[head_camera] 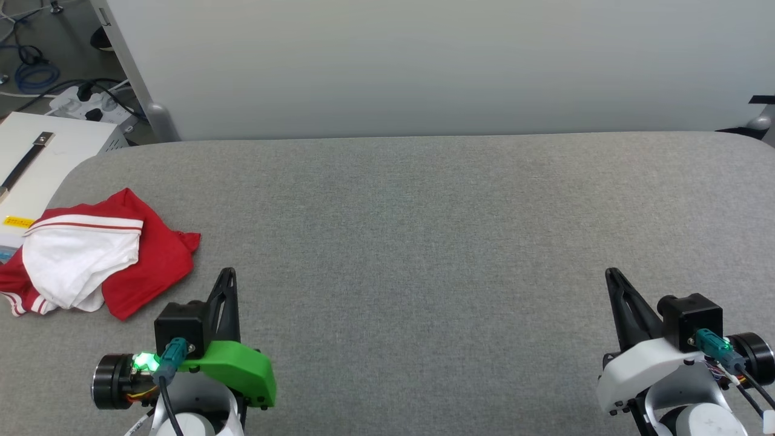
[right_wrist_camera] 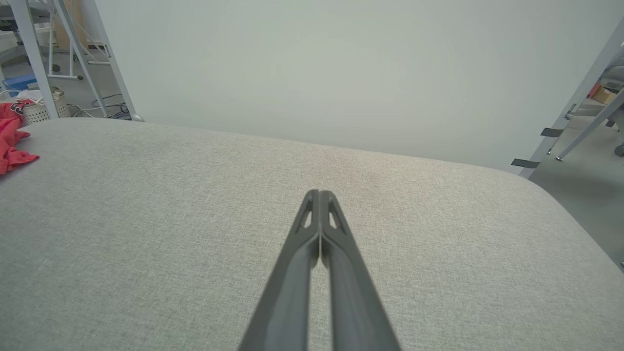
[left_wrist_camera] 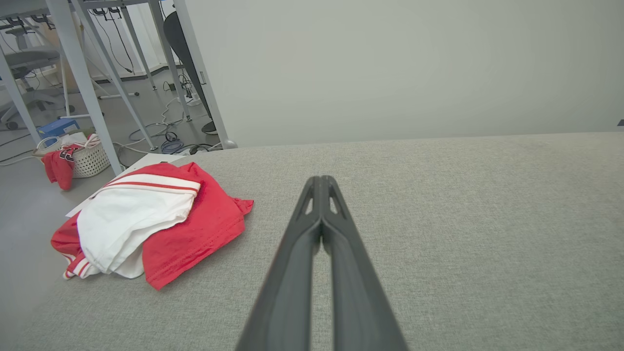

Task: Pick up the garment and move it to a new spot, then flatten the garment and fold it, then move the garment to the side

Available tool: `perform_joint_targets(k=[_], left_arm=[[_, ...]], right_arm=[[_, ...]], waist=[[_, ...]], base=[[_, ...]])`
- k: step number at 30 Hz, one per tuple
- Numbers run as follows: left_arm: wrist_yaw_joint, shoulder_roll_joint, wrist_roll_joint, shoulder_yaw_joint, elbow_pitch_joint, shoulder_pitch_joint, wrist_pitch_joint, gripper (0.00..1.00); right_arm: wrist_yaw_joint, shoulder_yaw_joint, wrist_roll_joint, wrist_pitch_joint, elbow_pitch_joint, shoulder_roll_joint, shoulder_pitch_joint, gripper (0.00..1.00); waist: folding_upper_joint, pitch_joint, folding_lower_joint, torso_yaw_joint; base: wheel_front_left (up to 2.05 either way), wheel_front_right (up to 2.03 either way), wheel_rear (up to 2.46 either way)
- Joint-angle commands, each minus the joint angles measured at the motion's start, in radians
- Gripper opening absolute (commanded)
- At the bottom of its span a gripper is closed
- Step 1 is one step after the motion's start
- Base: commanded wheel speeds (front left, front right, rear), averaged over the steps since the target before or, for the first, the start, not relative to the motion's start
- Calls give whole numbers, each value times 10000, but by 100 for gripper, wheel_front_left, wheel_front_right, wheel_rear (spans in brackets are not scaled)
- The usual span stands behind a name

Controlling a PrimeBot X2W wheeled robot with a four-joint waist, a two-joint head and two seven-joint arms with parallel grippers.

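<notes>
The garment (head_camera: 151, 254) lies crumpled at the left edge of the grey table (head_camera: 424, 242), red cloth with a white sleeve and striped trim on top. The left wrist view has the garment (left_wrist_camera: 195, 229) left of the fingers. My left gripper (head_camera: 229, 274) is shut and empty, hovering just right of and nearer than the garment; its tips (left_wrist_camera: 321, 179) press together. My right gripper (head_camera: 610, 272) is shut and empty at the lower right, far from the garment, its tips (right_wrist_camera: 319, 192) closed. A red corner of the garment (right_wrist_camera: 12, 146) peeks in at the right wrist view's left edge.
A pale partition wall (head_camera: 424, 60) stands behind the table. A white box (head_camera: 36, 157) sits off the table's left edge. Cables and a power strip (head_camera: 85, 103) lie on the floor. A white basket (left_wrist_camera: 90, 158) with red cloth stands by table legs beyond.
</notes>
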Motion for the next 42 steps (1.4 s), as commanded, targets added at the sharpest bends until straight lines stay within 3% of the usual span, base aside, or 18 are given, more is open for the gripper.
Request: perform_joint_targets(k=[1,18,19,42], left_arm=[[39,-55,97,-7,-16,116,-7,0],[39,-55,97,-7,-16,116,-7,0],[-2,2,-5,-2,1,0,-2,100],[-55,-5,-616,-87,337,9,-409,100]], right_arm=[[-9,1,-97,28,-43,-8,78,0],[-9,1,-97,28,-43,-8,78,0],[0,-3,6,-2,2,2,0,100],[-1,-337,304,-405,90,2,-3,100]], waist=[[0,0,0,0],[0,0,0,0],[0,0,0,0],[0,43,0,9]], base=[[0,0,0],[0,0,0],[0,0,0],[0,0,0]])
